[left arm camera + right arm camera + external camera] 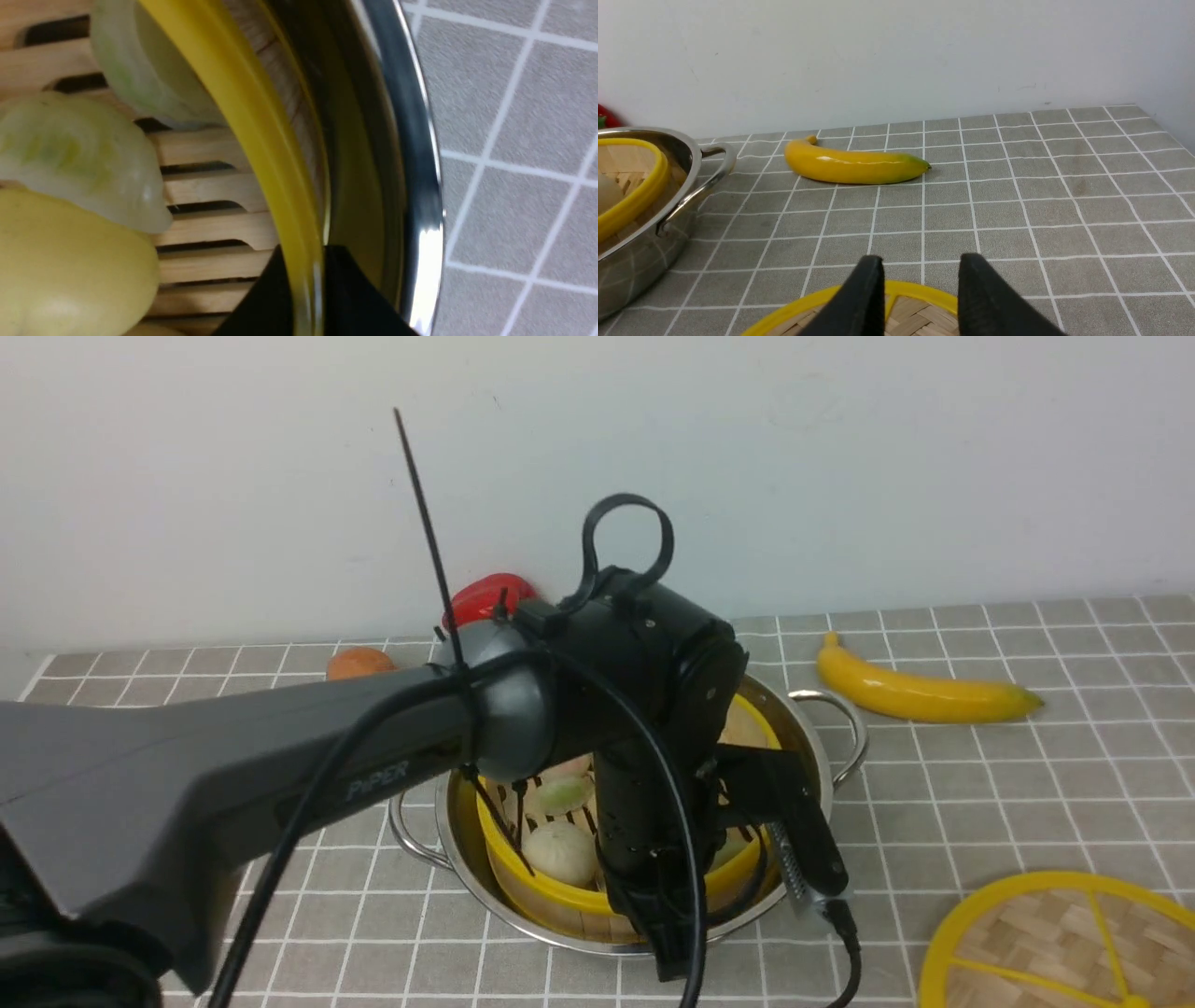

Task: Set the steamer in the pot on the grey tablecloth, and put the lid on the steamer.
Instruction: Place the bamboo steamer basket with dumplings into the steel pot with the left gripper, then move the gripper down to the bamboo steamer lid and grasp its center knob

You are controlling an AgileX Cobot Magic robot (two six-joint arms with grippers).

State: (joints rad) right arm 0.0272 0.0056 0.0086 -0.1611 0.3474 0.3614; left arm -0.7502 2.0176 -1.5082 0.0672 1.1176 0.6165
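The steamer point(560, 896) sits inside the steel pot point(485, 887) on the grey tablecloth point(980, 784), with pale buns and dumplings on its slatted floor. In the front view my left wrist hangs over the pot and hides the fingers. In the left wrist view my left gripper point(306, 249) is shut on the steamer's yellow rim point(252, 116), one finger inside and one between rim and pot wall point(420, 186). The lid point(1046, 943) lies flat at the front right. My right gripper point(922, 259) is open, well above the height of the lid.
A yellow banana point(915, 695) lies behind and to the right of the pot, also in the right wrist view point(854, 165). A red pepper point(490, 597) and an orange fruit point(359, 663) sit by the back wall. The pot's looped handle point(700, 186) faces the banana.
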